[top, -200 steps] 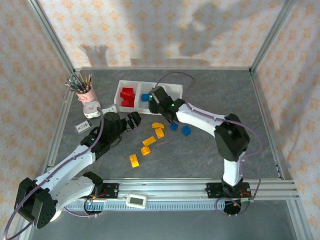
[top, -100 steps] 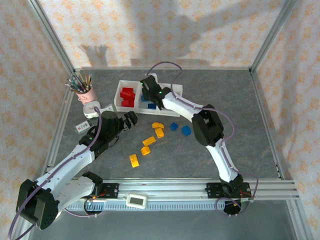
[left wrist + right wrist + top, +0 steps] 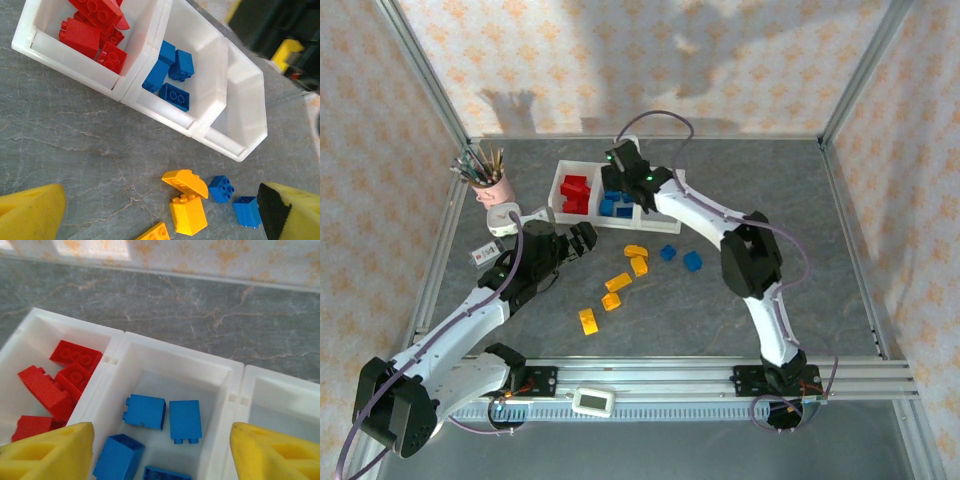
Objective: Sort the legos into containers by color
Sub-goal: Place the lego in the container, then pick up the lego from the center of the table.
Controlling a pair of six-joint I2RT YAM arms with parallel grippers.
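Observation:
The white tray (image 3: 656, 225) of three containers lies at the back of the table. Red legos (image 3: 575, 192) fill its left compartment and several blue legos (image 3: 145, 411) lie in the middle one; the right compartment (image 3: 285, 407) is bare. My right gripper (image 3: 162, 455) hovers open over the middle compartment with nothing between its yellow pads (image 3: 50, 455). My left gripper (image 3: 160, 205) stands open above the table, just short of two yellow legos (image 3: 187, 200). More yellow legos (image 3: 614, 290) and two blue ones (image 3: 680, 257) lie loose in front of the tray.
A pink pencil cup (image 3: 490, 185) stands at the back left, with a white device (image 3: 505, 218) and a small label box (image 3: 485, 257) in front of it. A white timer (image 3: 592, 401) sits on the front rail. Metal frame posts edge the table.
My right gripper moved back and to the left over the tray's middle compartment and its jaws opened. The left arm has barely shifted.

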